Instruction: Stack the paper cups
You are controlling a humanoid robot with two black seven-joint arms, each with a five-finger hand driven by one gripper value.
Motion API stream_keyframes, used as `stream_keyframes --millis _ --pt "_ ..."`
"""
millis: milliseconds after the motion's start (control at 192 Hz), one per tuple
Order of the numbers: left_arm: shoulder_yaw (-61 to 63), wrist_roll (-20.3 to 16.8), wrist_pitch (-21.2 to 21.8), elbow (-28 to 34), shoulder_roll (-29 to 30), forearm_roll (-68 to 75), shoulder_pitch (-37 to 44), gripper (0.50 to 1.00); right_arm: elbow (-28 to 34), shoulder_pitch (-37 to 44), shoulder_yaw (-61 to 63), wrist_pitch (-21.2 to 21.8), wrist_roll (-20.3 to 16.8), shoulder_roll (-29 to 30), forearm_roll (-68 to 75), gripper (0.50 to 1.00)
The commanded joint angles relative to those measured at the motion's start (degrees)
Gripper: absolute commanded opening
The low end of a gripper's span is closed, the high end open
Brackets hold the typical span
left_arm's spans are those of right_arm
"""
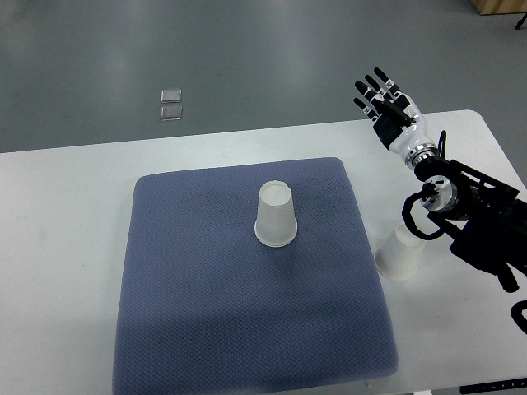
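Observation:
A white paper cup (275, 215) stands upside down near the middle of the blue-grey mat (206, 313). A second white paper cup (400, 253) rests on the white table just off the mat's right edge, partly under my right forearm. My right hand (383, 102) is raised beyond the mat's far right corner, fingers spread and holding nothing, well apart from both cups. My left arm does not show.
The white table (66, 230) carries the mat. Its far edge runs behind the mat, with grey floor beyond. Two small square marks (171, 104) lie on the floor. My right forearm (478, 218) crosses the table's right side.

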Motion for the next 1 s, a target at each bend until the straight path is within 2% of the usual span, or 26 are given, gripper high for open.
stream_keyframes --millis 0,615,818,996 --pt "0.0 0.0 0.0 0.3 0.0 0.0 0.0 1.0 -0.3 0.5 -0.2 0.0 -0.2 -0.3 -0.1 0.917" --pt "0.0 0.0 0.0 -0.1 0.0 0.0 0.0 1.0 0.5 3.0 -1.0 -0.5 -0.4 -3.6 -1.9 0.917" --pt "0.0 0.0 0.0 -0.1 0.0 0.0 0.0 1.0 3.8 4.1 -1.1 1.1 -0.4 -12.9 -19.0 0.917" --pt "0.0 0.0 0.0 -0.1 0.0 0.0 0.0 1.0 7.7 5.0 -1.3 8.4 -0.4 -23.4 -37.6 0.917"
